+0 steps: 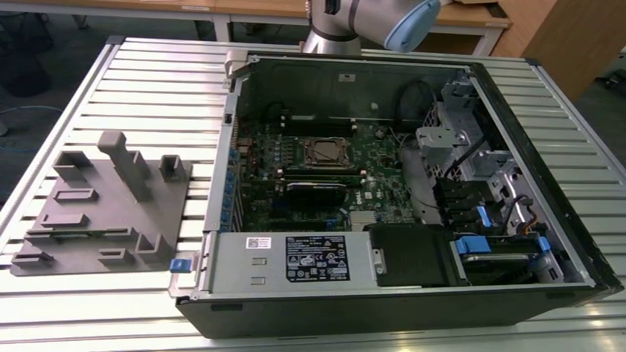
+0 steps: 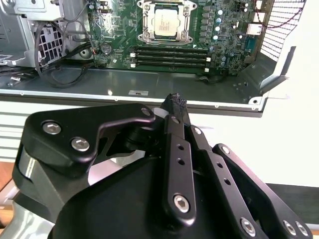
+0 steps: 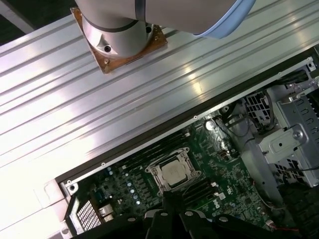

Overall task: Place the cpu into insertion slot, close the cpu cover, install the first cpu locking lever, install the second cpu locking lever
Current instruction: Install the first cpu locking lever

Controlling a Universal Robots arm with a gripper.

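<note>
Claw clenched, empty, above PC case; cpu seated in insertion slot, cpu cover closed.

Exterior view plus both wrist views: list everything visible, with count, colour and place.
computer case: one, black, open on the ribbed metal table.
motherboard: one, green, on the case floor.
cpu: one, silvery-grey, seated in the insertion slot.
cpu cover: one, silvery frame, lying around the chip.
memory slots: several, long and black, beside the socket.
power supply: one, grey with a black label, at the case's near edge.
fixture tray: one, grey, on the exterior view's left.
tool: one, black, above the case, fingers together, holding nothing.
arm: one, silver and pale blue, behind the case.
</note>
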